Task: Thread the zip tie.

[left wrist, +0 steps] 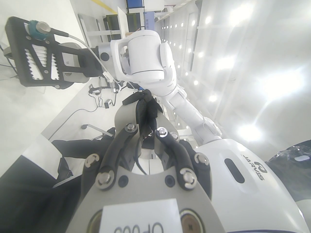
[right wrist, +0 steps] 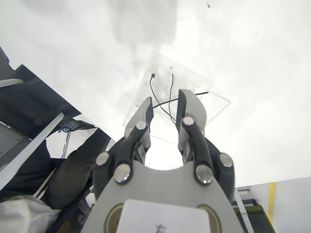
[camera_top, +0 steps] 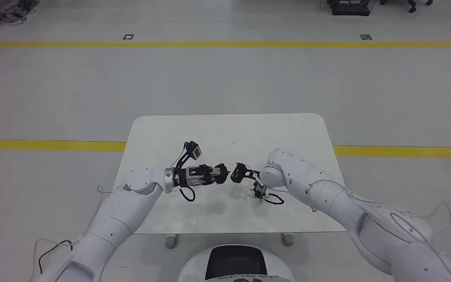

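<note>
Zip ties [right wrist: 201,94] crossed on clear tray [right wrist: 194,78], right fingers [right wrist: 194,105] parted above

The left arm [camera_top: 120,211] and right arm [camera_top: 331,197] are smooth white shells with rounded joints, and thin black cables [camera_top: 187,193] loop beside their wrists. The left gripper [left wrist: 145,103] and right gripper [right wrist: 165,103] share one build: a pale grey mounting plate [right wrist: 170,185] bearing a white label [right wrist: 165,217], black curved linkage bars [right wrist: 194,141] pinned with round silver screws [right wrist: 204,172], and grey fingers [right wrist: 195,103], the right one's faced with black ribbed pads [right wrist: 181,107]. A white shell panel [left wrist: 243,195] in the left wrist view carries a dark oval slot and dark lettering.
</note>
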